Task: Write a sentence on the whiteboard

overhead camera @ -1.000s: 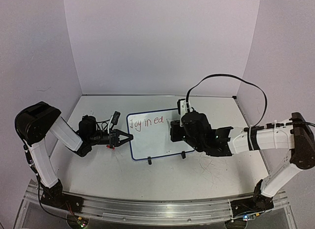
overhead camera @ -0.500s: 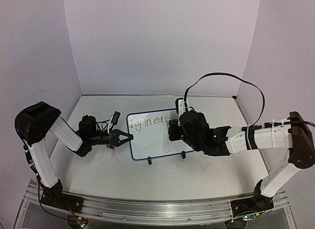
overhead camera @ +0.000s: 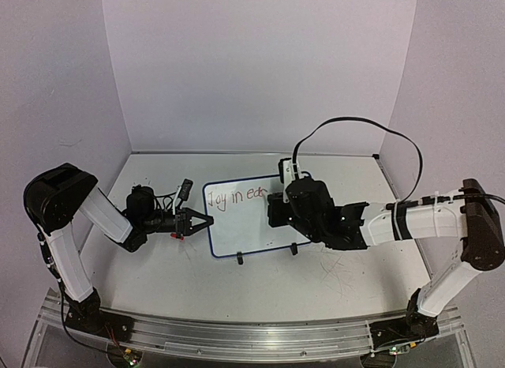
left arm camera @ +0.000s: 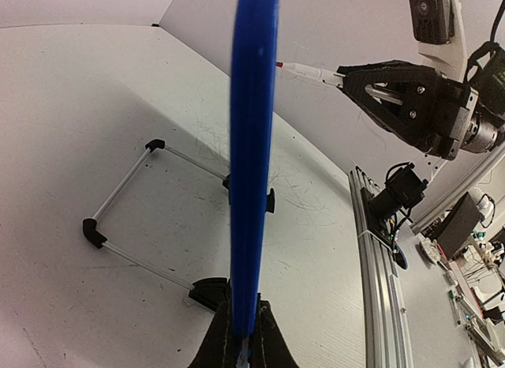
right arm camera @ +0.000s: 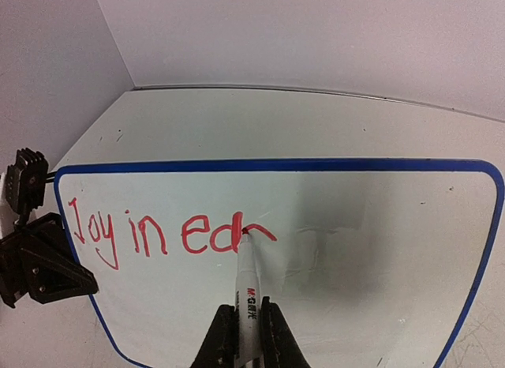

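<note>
I'm seeing the left tool (overhead camera: 205, 220) clamping the whiteboard (overhead camera: 248, 226) by its blue left rim at the centre of the top view, board standing on its black feet on the table (overhead camera: 197, 281). Right tool (right arm camera: 245, 340) is pinching a marker (right arm camera: 249, 277), tip touching the board at the end of the sentence (right arm camera: 150, 235), which is reading "Joy in ed" plus a partial stroke.

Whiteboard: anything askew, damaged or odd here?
Nothing serious. The whiteboard sits slightly skewed to the table edges, with the left hand clamped on its left rim. The right hand holds the marker tip on the unfinished sentence. The only wear is grey scuffs on the tabletop.
</note>
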`<action>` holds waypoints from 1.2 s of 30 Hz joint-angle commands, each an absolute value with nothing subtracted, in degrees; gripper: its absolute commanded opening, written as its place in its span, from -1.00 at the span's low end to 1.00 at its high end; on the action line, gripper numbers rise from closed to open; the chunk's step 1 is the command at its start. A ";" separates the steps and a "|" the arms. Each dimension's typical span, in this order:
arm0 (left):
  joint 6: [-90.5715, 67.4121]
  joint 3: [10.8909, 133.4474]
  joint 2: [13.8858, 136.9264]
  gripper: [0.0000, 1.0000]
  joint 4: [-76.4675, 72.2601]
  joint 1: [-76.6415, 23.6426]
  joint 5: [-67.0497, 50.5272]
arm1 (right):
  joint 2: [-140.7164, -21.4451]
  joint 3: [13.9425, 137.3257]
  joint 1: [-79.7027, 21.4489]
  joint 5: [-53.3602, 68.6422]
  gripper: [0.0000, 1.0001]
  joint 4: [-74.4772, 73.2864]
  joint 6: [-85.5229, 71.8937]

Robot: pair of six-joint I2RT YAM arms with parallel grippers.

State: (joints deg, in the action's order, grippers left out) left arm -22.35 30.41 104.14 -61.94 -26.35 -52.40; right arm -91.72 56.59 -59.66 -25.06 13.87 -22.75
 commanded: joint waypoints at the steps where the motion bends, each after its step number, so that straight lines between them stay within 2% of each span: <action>1: -21.79 30.76 102.74 -1.00 -59.62 -25.84 -51.73 | -90.62 55.78 -59.37 -24.73 -1.00 12.24 -24.42; 13: -21.79 30.94 103.02 -1.00 -59.59 -25.84 -51.71 | -87.85 55.49 -59.36 -28.18 -1.00 10.37 -24.05; 18: -21.76 30.94 103.01 -1.00 -59.61 -25.84 -51.70 | -85.23 54.16 -59.36 -26.59 -1.00 14.58 -22.45; 36: -21.71 30.93 102.83 -1.00 -59.55 -25.87 -51.79 | -89.57 58.64 -57.89 -27.70 -1.00 15.56 -19.54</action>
State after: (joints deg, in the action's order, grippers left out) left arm -22.26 30.41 104.01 -61.87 -26.35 -52.49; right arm -88.74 55.85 -58.01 -26.35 13.72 -20.80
